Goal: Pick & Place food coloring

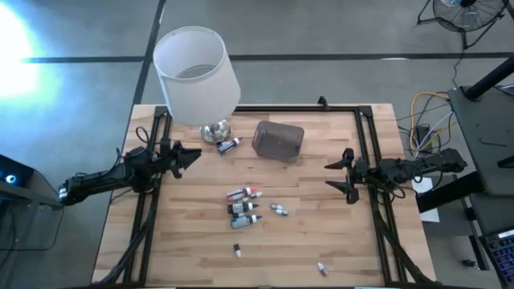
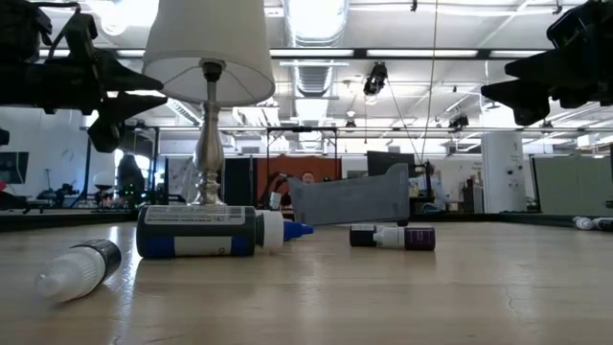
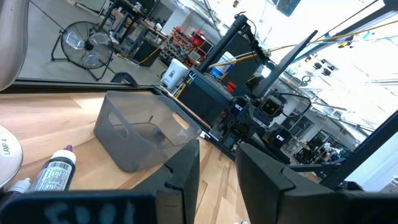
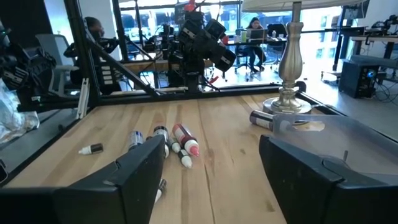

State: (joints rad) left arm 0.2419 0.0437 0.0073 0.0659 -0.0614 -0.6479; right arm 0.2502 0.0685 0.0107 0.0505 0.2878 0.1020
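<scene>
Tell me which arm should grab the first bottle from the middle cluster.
Probably the right: the right gripper is open and faces the bottle cluster. The left gripper sits narrower, aimed toward the grey box.

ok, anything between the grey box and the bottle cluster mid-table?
No. In the high view, bare wood separates the grey box from the bottle cluster; the only nearby bottle lies beside the lamp base.

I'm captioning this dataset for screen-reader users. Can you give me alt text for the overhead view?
Small food coloring bottles lie scattered mid-table, none held. The left gripper and the right gripper, jaws open, hover at opposite edges of the table. At the back, a grey box lies beside a lamp, one bottle at its base.
</scene>
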